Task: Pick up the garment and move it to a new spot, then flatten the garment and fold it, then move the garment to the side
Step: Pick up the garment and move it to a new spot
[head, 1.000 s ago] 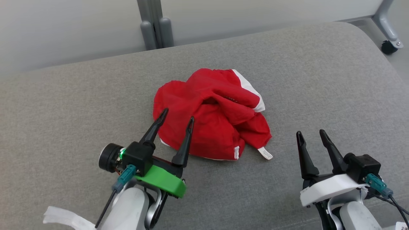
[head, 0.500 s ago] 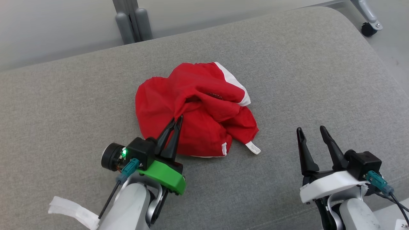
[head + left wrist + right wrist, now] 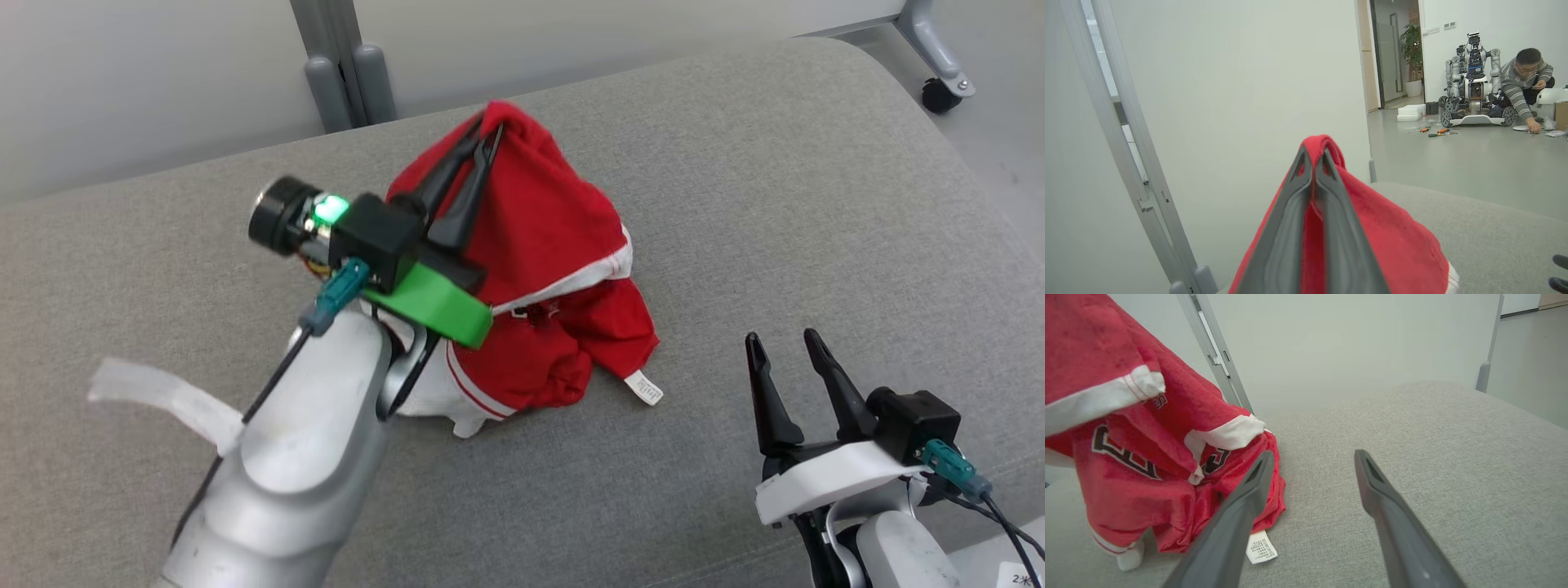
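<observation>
Garment [image 3: 555, 220] hangs pinched between left jaws, lower folds touching cushion [image 3: 775, 204].

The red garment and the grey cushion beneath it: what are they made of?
Red garment: probably soft sports-jersey fabric, faintly shiny; it drapes and crumples limply. Grey cushion: seemingly woven upholstery cloth, matte, with a fine flecked weave.
</observation>
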Motion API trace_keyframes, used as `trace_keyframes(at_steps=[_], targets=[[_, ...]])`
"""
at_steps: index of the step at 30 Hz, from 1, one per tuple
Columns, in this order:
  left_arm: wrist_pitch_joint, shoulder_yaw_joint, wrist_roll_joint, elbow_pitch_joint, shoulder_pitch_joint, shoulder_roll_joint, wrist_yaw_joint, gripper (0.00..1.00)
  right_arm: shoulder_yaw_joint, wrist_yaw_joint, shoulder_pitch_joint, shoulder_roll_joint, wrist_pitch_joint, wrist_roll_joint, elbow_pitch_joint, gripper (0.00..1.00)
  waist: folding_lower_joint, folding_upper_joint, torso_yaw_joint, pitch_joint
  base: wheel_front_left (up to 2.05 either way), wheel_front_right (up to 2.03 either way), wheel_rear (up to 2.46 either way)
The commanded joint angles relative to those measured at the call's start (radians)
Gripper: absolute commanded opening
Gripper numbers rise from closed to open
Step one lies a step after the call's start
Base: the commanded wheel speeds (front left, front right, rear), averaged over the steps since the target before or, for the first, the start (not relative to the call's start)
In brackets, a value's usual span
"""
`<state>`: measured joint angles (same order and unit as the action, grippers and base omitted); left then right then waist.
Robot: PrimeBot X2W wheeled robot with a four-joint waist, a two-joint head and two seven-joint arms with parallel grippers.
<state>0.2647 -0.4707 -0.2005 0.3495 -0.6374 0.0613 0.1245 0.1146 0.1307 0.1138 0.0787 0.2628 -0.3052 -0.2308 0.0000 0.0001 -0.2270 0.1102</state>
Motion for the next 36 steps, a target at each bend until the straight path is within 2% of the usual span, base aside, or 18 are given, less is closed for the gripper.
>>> trace_keyframes(at_steps=[1,10,16,22,28,36], targets=[[-0.001,-0.01,-0.001,0.006,-0.065,0.011,0.006,0.0,0.003,0.0,0.008,0.001,0.003,-0.005,-0.005,1.0,0.0,-0.0001,-0.008,0.0,0.0,0.0,0.0],[-0.004,-0.053,-0.081,0.044,-0.443,0.047,0.006,0.0,-0.004,0.0,0.007,-0.011,0.003,-0.015,-0.008,1.0,0.0,-0.0001,-0.041,0.018,0.0,0.0,0.0],[-0.003,-0.06,-0.112,0.067,-0.57,0.071,0.007,0.0,-0.013,0.0,0.006,-0.016,0.003,-0.013,-0.005,1.0,0.0,-0.0001,-0.039,0.026,0.0,0.0,0.0],[0.0,-0.048,-0.132,0.09,-0.577,0.088,0.006,0.0,-0.024,0.0,0.006,-0.019,0.003,-0.009,0.0,1.0,0.0,-0.0001,-0.009,0.028,0.0,0.0,0.0],[0.0,-0.029,-0.14,0.096,-0.537,0.117,-0.002,0.0,-0.019,0.0,0.018,-0.017,0.003,0.001,0.017,1.0,0.0,-0.0001,0.052,0.033,0.0,0.0,0.0],[0.001,0.017,-0.153,0.081,-0.446,0.174,-0.027,0.0,-0.008,0.0,0.022,-0.001,0.003,0.013,0.048,1.0,0.0,-0.0001,0.217,0.041,0.0,0.0,0.0]])
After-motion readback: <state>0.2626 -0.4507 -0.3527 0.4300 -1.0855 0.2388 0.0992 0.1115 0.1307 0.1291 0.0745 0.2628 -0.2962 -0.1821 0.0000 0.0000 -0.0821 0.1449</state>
